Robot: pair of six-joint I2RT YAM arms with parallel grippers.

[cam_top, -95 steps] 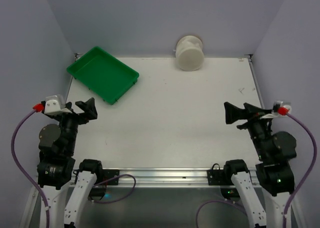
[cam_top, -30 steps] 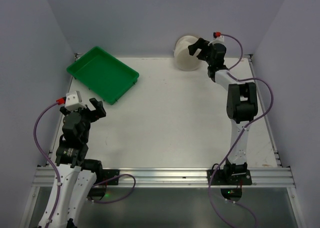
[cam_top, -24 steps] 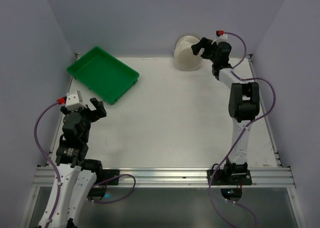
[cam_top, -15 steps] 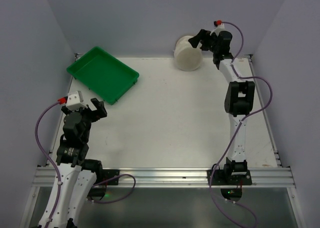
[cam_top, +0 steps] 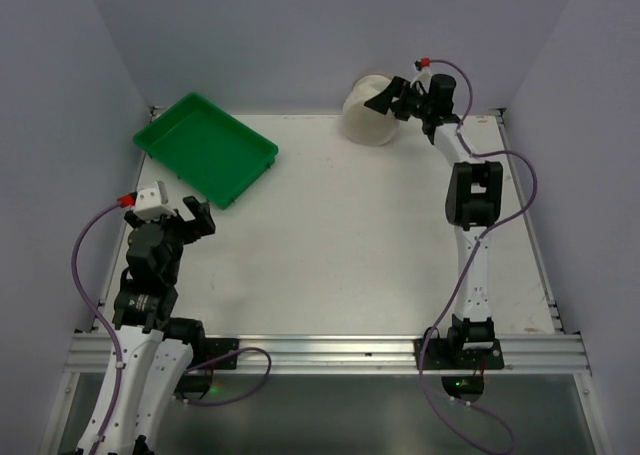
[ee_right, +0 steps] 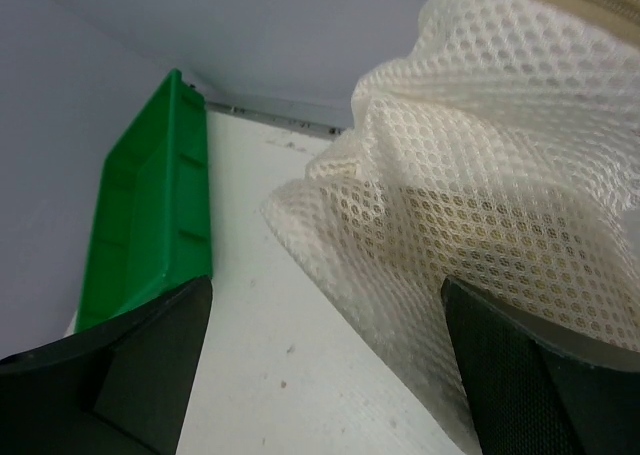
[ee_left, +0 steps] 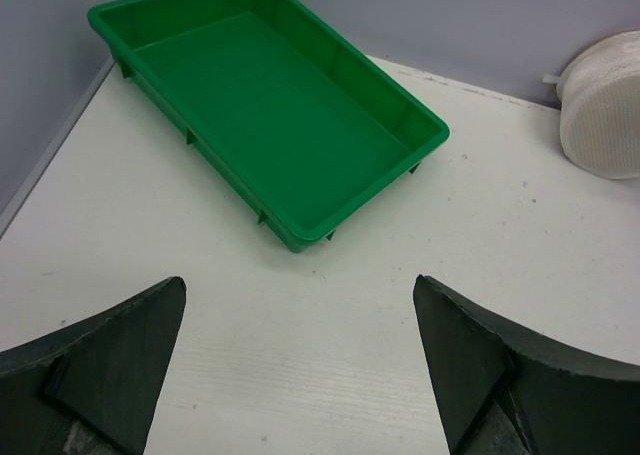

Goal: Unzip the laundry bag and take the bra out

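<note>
Jaws spread wide, the right gripper (ee_right: 325, 375) is crowding the crumpled cream-white honeycomb-mesh cylindrical laundry bag (ee_right: 480, 175); the left gripper (ee_left: 300, 375) is hovering, equally spread.

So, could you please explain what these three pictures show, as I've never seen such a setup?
These are two robot arms, left and right, bolted to the near edge of a white table. The wide picture comes from a fixed camera above and behind them; the other two come from a camera on each wrist, its dark gripper fingers at the lower corners. On the table lie a green tray and a cream mesh laundry bag by the far wall. The left gripper hangs open near its base. The right gripper reaches to the bag, open right beside it. Neither holds anything.
</note>
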